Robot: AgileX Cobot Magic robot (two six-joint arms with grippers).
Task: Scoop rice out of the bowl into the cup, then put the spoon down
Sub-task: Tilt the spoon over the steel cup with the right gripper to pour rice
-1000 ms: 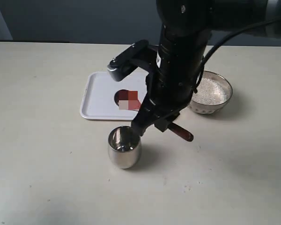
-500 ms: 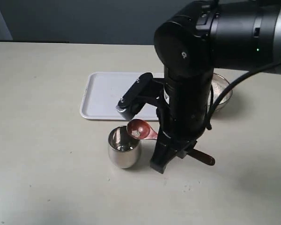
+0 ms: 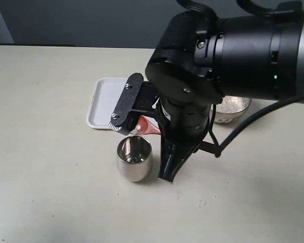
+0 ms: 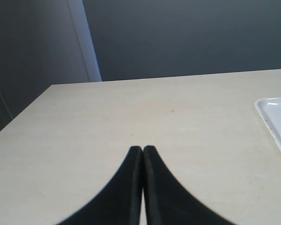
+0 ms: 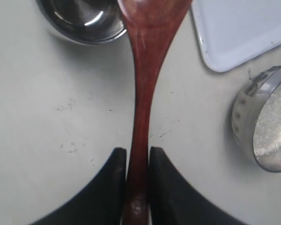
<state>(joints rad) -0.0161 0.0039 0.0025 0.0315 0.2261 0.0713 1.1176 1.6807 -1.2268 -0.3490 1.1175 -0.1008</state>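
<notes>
Pale tabletop (image 3: 45,192) lies wide and bare to the left of and in front of the cup (image 3: 134,158), and close behind it runs the near edge of the white tray (image 3: 105,104). Off right, half hidden by the arm, sits the bowl (image 3: 239,115) with its rice (image 3: 232,104). Right arm bends steeply down beside the cup, right gripper (image 5: 137,152) pinching the spoon (image 5: 141,93) by its handle, head just at the cup's rim. Left gripper (image 4: 142,149), fingers pressed together on nothing, hovers over bare tabletop.
</notes>
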